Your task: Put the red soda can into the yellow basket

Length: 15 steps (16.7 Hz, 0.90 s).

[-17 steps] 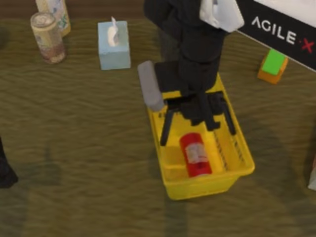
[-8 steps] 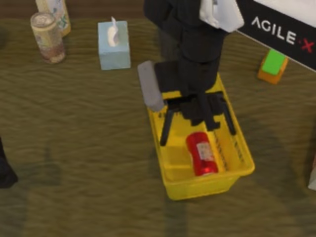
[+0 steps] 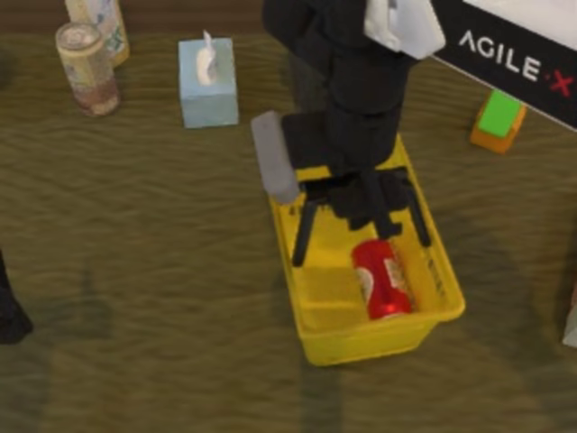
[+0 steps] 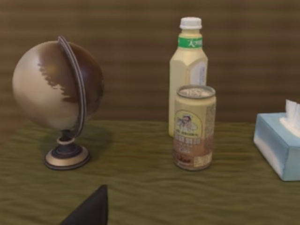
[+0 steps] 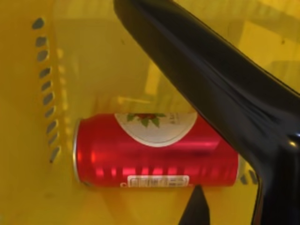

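red soda can (image 3: 382, 278) lies on its side on the floor of the yellow basket (image 3: 317, 336), against its right wall, near the front right corner. Right gripper (image 3: 365, 209) hangs over the basket, fingers apart, touching nothing. Left arm parked at table's left edge, claw state can't tell

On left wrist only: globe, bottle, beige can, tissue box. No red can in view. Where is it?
Observer: In the top view, the red soda can is inside the yellow basket.
Operator: Upright?
Observer: No. The right wrist view shows it lying on its side on the basket floor, one end near a slotted wall.
Operator: My left gripper is parked. Where's the right one?
Observer: The right gripper hangs over the basket, just up-frame of the can in the top view.
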Each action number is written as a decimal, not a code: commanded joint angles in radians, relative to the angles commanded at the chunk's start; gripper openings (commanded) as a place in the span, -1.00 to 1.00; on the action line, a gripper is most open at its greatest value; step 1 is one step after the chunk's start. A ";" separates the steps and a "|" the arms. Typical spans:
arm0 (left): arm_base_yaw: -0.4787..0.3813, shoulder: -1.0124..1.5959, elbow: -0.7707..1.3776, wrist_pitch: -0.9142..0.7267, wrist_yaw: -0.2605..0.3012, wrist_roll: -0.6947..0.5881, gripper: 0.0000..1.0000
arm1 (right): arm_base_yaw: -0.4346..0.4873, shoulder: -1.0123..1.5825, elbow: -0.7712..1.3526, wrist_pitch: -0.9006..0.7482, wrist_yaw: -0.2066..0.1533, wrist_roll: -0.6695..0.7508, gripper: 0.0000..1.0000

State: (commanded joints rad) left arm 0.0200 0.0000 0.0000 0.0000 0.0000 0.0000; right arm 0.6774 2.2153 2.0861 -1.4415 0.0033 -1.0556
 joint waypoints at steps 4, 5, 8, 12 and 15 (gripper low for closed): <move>0.000 0.000 0.000 0.000 0.000 0.000 1.00 | 0.000 0.000 0.000 0.000 0.000 0.000 -1.00; 0.000 0.000 0.000 0.000 0.000 0.000 1.00 | 0.000 0.000 0.000 0.000 0.000 0.000 -1.00; 0.000 0.000 0.000 0.000 0.000 0.000 1.00 | 0.000 0.000 0.000 0.000 0.000 0.000 -1.00; 0.000 0.000 0.000 0.000 0.000 0.000 1.00 | -0.001 0.001 0.004 -0.004 0.000 -0.001 -1.00; 0.000 0.000 0.000 0.000 0.000 0.000 1.00 | -0.011 0.001 0.074 -0.077 0.000 -0.016 -1.00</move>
State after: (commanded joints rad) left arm 0.0200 0.0000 0.0000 0.0000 0.0000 0.0000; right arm 0.6664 2.2159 2.1604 -1.5182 0.0031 -1.0717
